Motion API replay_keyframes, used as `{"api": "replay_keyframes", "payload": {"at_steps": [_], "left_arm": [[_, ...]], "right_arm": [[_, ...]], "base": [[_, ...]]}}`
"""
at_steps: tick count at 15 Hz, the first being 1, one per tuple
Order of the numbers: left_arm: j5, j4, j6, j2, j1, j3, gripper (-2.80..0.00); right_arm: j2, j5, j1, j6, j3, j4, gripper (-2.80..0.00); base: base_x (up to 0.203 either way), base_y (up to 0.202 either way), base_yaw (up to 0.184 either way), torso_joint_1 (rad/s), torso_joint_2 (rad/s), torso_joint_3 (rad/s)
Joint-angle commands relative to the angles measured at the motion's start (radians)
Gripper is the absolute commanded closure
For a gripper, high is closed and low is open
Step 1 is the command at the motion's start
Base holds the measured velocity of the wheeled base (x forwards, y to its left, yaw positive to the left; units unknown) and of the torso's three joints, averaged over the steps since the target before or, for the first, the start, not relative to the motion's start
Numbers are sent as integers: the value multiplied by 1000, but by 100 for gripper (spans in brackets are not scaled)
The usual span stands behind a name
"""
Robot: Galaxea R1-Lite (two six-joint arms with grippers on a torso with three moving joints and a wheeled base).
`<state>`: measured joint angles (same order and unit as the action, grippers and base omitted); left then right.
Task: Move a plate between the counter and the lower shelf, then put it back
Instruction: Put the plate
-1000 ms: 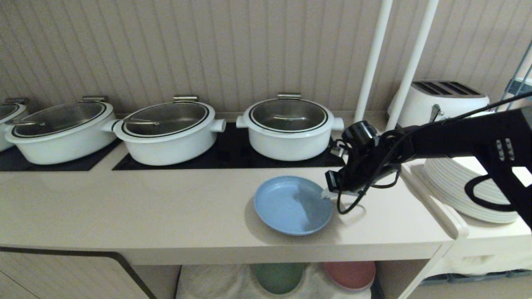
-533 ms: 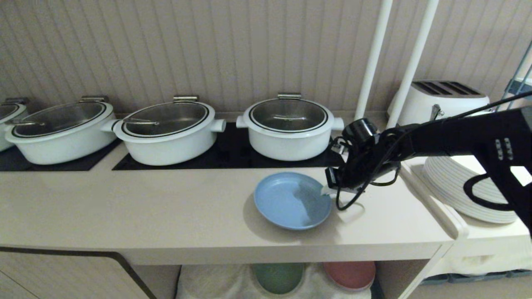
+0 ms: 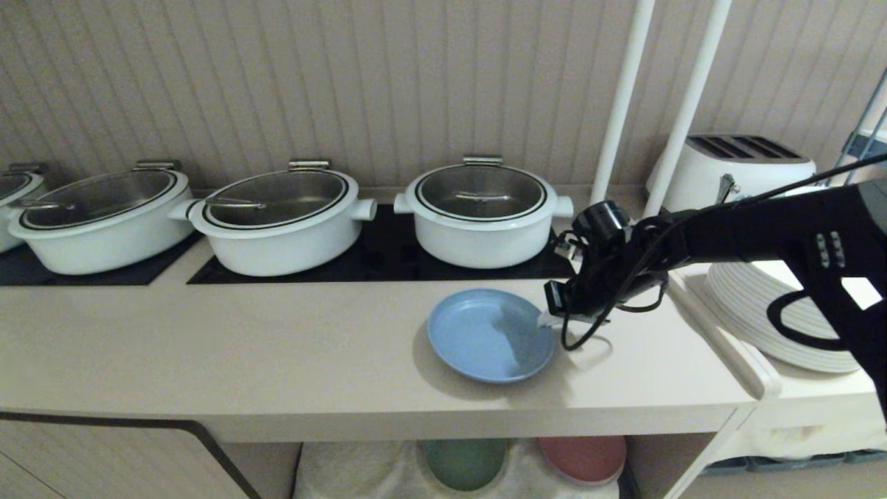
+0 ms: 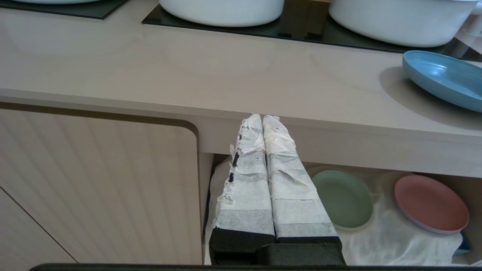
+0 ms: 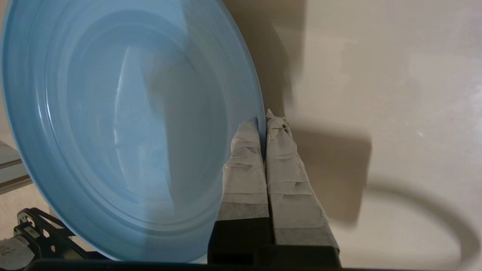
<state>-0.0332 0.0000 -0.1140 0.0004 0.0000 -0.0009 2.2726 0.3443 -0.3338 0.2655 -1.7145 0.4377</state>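
The plate [image 3: 490, 335], round, matte light blue with a low rim, sits over the smooth beige counter [image 3: 208, 346], its right rim pinched between the tape-wrapped fingers of the right gripper [image 3: 547, 320]. Behind stand four white lidded pots [image 3: 481, 211] on black glass. In the lower shelf [image 4: 380, 241], a green plate [image 4: 342, 198] and a pink plate [image 4: 430, 203] lie on white cloth. The left gripper [image 4: 262, 120] hangs closed before the counter edge.
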Motion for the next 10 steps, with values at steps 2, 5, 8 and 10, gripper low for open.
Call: {"api": "replay_keyframes", "payload": {"at_steps": [2,5,8,10], "left_arm": [[-1,0,-1,0,0,1,0],[-1,0,-1,0,0,0,0],[-1,0,-1,0,0,1,0],[-1,0,-1,0,0,-1,0]], "right_arm": [[-2,2,0,1,0,5,0],[-2,2,1,1,-1,4,-280],[-1,2,2,4,-11,9,-280],[-1,2,2,4,-15,22,-280]], "base": [[0,0,0,0,0,0],[0,0,0,0,0,0],[0,0,0,0,0,0],[0,0,0,0,0,0]]}}
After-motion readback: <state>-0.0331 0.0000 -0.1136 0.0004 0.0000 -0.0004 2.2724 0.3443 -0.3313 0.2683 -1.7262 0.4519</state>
